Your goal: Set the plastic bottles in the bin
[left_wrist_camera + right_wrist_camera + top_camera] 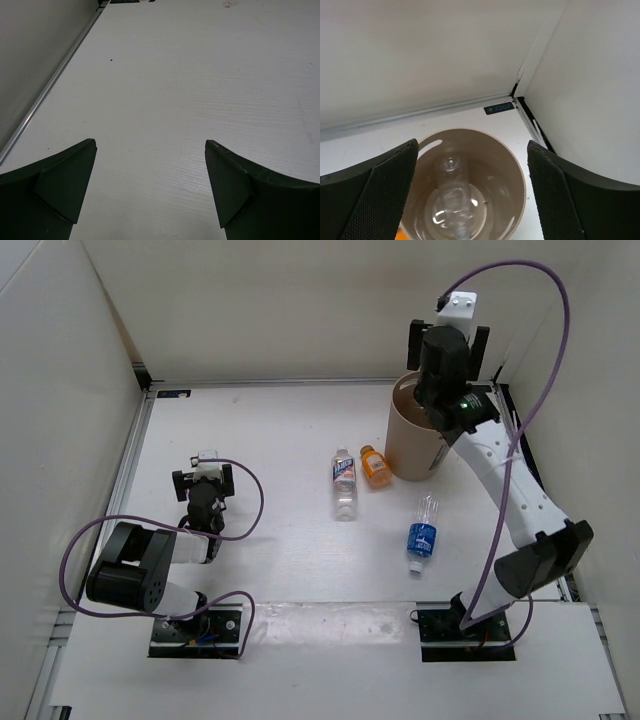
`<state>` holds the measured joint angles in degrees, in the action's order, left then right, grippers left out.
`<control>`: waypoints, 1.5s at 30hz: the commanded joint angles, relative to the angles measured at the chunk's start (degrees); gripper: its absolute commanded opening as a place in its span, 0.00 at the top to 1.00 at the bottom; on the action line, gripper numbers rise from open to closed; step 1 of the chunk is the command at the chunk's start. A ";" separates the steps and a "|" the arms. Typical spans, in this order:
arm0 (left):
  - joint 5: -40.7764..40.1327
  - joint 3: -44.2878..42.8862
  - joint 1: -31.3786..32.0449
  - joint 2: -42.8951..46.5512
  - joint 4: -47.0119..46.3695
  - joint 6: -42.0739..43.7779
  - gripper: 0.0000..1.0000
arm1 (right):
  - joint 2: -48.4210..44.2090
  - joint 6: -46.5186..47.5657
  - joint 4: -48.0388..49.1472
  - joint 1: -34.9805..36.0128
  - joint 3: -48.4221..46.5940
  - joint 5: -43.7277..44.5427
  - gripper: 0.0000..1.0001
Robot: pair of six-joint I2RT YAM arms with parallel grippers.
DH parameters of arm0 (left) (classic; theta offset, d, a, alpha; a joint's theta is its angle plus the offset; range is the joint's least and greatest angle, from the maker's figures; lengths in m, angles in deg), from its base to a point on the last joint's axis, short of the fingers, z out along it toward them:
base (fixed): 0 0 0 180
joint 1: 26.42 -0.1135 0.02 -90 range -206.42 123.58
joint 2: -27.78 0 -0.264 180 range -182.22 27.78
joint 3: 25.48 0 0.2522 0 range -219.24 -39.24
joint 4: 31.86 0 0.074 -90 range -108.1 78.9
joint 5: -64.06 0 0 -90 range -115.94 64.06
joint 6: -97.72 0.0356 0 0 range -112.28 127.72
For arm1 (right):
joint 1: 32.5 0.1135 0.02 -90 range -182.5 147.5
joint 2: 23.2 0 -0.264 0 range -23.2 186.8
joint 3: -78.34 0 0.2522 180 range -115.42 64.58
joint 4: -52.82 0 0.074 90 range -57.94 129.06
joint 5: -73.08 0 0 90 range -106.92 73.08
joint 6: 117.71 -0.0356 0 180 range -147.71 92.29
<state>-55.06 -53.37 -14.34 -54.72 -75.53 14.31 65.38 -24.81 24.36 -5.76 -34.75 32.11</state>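
White walls (300, 300) enclose the white table (260, 430) — bottles (344, 483) lie near the bin (408, 452).

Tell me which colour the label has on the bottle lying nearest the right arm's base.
Blue. The bottle shows best in the top view.

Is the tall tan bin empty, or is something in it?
Not empty. The right wrist camera looks down into the bin and shows one clear bottle inside.

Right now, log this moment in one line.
right end effector open over bin | one bottle inside | not binned: clear bottle, orange bottle, blue-label bottle | left end effector open, empty
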 commanded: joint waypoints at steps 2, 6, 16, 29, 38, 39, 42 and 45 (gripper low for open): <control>0.73 -0.90 -0.39 1.11 -0.32 -0.44 0.00 | -12.17 -7.09 0.41 -0.37 1.50 6.97 0.10; 0.74 -0.81 -0.39 1.20 -0.40 -0.35 0.00 | -21.41 -19.84 -8.48 -3.01 11.66 -0.68 0.10; 0.30 -0.81 -0.12 0.94 -0.49 -0.44 0.00 | -43.20 -28.94 -3.96 -9.58 53.39 -17.75 0.10; 0.03 -0.90 0.14 1.02 -0.67 -0.26 0.00 | -38.57 -40.95 -14.38 -6.81 59.35 -26.98 0.10; -0.14 -0.81 0.14 0.94 -0.67 -0.35 0.00 | -24.70 -47.28 -16.68 -4.86 56.97 -27.24 0.10; -0.32 -0.90 0.14 0.94 -0.84 -0.44 0.00 | -24.16 -47.63 -16.59 -3.99 56.62 -26.72 0.10; -0.23 -0.81 0.14 1.02 -0.84 -0.44 0.00 | -21.96 -49.30 -16.59 -2.84 56.53 -26.71 0.10; -0.23 -0.81 0.23 1.02 -0.67 -0.26 0.00 | -19.85 -51.05 -16.68 -2.75 56.79 -27.15 0.10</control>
<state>-55.10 -53.37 -14.30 -54.72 -75.55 14.33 44.15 -72.37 8.21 -8.86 24.07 4.29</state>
